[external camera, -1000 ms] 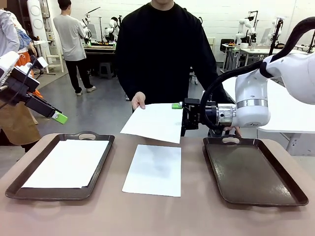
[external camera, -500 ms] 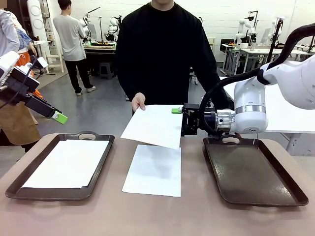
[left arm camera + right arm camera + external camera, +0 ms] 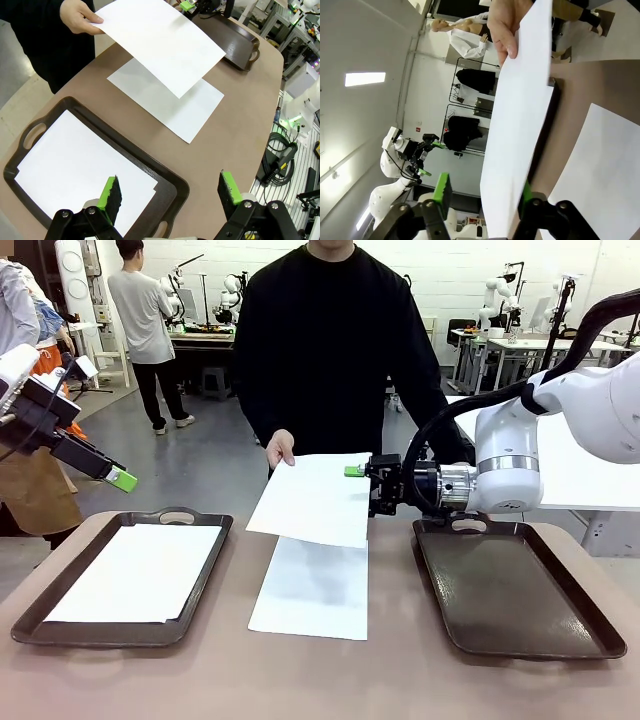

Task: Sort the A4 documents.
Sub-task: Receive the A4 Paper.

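Over the far edge of the brown table (image 3: 400, 670), the person's hand (image 3: 280, 447) offers a sheet (image 3: 315, 498). The right claw (image 3: 360, 480) has just moved its jaws around the sheet's edge. They're narrowing but not clamped yet, so the handover looks close. The left claw (image 3: 170, 192) hangs wide apart.

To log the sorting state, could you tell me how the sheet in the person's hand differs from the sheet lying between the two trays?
The held sheet hangs tilted above the table, while the table sheet lies flat on it. A person's hand grips the held sheet's corner and the right gripper straddles its edge, open; nothing touches the table sheet. Both are white and blank.
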Available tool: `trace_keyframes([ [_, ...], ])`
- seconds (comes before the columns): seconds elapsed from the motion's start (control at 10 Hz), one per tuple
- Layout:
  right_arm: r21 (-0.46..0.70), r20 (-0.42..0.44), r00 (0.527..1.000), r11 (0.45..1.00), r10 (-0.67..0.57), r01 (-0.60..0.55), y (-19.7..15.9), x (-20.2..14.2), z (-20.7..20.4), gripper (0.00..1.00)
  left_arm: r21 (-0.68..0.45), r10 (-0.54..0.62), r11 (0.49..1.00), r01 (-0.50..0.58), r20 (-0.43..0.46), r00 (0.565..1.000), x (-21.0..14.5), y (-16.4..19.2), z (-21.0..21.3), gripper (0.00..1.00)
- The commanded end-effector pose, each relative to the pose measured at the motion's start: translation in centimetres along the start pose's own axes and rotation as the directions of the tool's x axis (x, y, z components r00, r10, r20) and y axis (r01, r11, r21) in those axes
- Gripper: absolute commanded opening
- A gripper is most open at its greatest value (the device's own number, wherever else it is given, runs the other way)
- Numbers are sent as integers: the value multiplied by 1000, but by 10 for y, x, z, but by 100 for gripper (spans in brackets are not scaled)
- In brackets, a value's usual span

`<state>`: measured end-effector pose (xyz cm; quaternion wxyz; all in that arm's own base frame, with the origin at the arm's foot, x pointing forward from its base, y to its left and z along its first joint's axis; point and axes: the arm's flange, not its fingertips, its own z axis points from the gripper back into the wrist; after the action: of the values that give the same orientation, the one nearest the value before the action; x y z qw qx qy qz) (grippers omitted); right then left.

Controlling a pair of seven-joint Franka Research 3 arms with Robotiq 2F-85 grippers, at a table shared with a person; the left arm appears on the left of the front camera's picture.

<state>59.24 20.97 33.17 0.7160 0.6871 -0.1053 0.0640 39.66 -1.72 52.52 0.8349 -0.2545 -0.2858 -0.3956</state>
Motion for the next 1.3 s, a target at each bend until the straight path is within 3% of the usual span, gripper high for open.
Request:
trace_keyframes([
  [0.0, 32, 5, 1000, 999, -28, 27, -6, 4, -1, 44, -15, -7, 1000, 8, 18, 1000, -1, 1, -1, 100],
  [0.4, 33, -13, 999, 999, -34, 34, -7, 4, -1, 9, -15, -7, 1000, 8, 18, 1000, -1, 1, -1, 100],
  [0.5, 31, -15, 999, 999, -36, 37, -7, 3, -1, 12, -15, -7, 1000, 8, 18, 1000, -1, 1, -1, 100],
  [0.6, 31, -16, 999, 999, -38, 39, -7, 2, 1, 0, -15, -7, 1000, 8, 18, 1000, -1, 1, -1, 100],
  [1.2, 26, -20, 999, 999, -42, 42, -9, 2, 2, 0, -15, -7, 1000, 8, 18, 1000, -1, 1, -1, 100],
])
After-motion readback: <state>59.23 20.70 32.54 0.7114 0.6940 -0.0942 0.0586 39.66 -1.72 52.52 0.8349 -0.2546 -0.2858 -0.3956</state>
